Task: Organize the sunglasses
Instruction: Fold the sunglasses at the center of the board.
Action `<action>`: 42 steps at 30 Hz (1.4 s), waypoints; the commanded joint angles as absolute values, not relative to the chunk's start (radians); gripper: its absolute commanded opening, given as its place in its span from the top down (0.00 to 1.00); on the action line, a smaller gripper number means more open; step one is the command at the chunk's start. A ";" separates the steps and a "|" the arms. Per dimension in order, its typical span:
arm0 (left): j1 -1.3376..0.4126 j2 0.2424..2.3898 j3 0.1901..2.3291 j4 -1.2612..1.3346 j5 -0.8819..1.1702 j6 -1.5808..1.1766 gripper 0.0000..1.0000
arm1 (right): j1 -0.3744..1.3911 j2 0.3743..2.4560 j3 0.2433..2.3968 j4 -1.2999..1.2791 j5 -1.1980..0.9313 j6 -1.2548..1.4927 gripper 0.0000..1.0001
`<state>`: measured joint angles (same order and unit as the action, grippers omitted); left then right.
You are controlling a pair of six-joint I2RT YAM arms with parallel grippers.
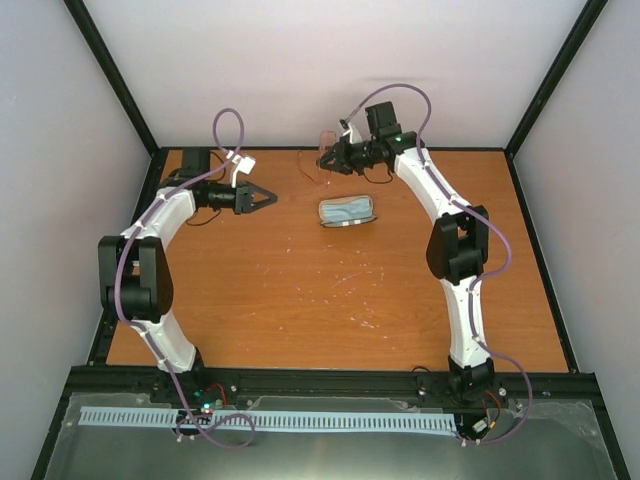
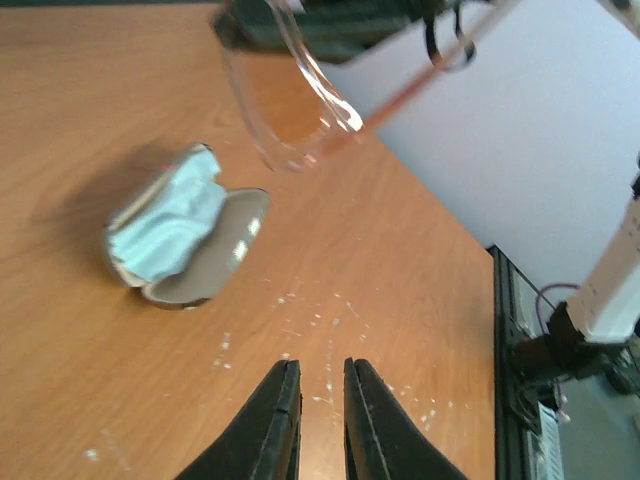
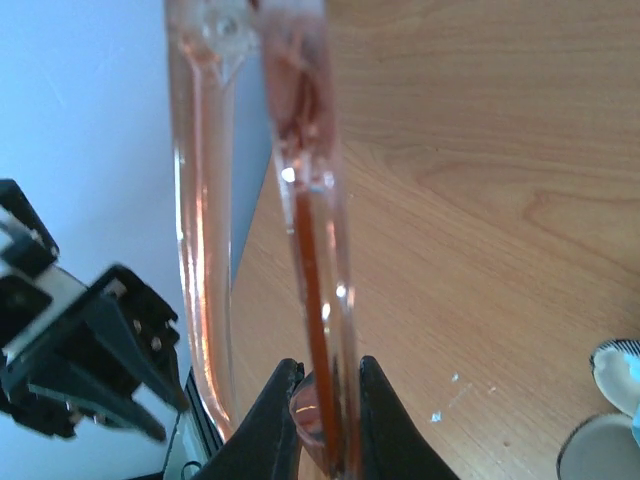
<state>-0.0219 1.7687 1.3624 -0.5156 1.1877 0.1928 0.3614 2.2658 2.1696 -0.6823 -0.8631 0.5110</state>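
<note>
Orange-pink sunglasses [image 3: 300, 150] pinched in the right pincer [image 3: 327, 378], up off the surface [image 1: 300, 290]; left pincer [image 2: 320, 368] empty, barely parted.

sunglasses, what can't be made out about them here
- Top external: sunglasses too small and pale; arms folded or open, unclear.
- Left wrist: top edge cuts them off; one lens shows.
- Right wrist: too close, edge-on; right pincer hides the gripped part.
- Right wrist: case cut by the right edge.
</note>
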 commanded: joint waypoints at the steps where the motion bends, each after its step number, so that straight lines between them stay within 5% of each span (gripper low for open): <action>1: -0.094 1.701 1.353 -0.598 1.231 0.313 0.84 | 0.378 2.299 2.237 -0.709 -0.847 0.493 0.97; 28: -0.162 1.997 1.576 -0.355 1.238 0.100 0.78 | 0.447 2.174 2.128 -0.785 -0.955 0.381 0.97; 34: -0.135 1.982 1.609 -0.288 1.201 0.044 0.71 | 0.349 2.035 1.834 -0.632 -0.823 0.486 0.97; 42: -0.147 2.282 1.953 -0.497 1.096 0.166 0.78 | 0.290 1.924 1.627 -0.536 -0.659 0.598 0.97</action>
